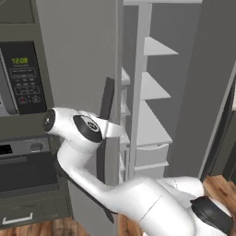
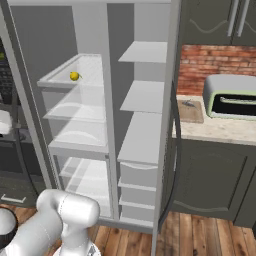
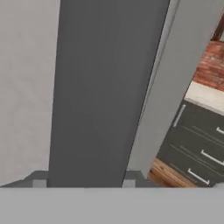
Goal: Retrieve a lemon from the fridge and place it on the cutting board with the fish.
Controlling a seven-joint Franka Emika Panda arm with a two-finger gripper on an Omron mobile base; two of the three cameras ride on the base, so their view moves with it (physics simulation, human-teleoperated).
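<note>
A tall grey fridge (image 2: 95, 125) stands open, filling the left and centre of the right base view. The lemon (image 2: 74, 76) sits on an upper white shelf, at upper left. At right, the cutting board (image 2: 190, 111) with the fish (image 2: 188, 104) lies on a worktop (image 2: 220, 129) beside a toaster oven (image 2: 231, 96). In the hand view, the hand (image 3: 83, 183) grips the dark fridge door handle (image 3: 103, 87), fingertips narrow around it. The microwave clock (image 1: 19, 60) reads 12:08.
</note>
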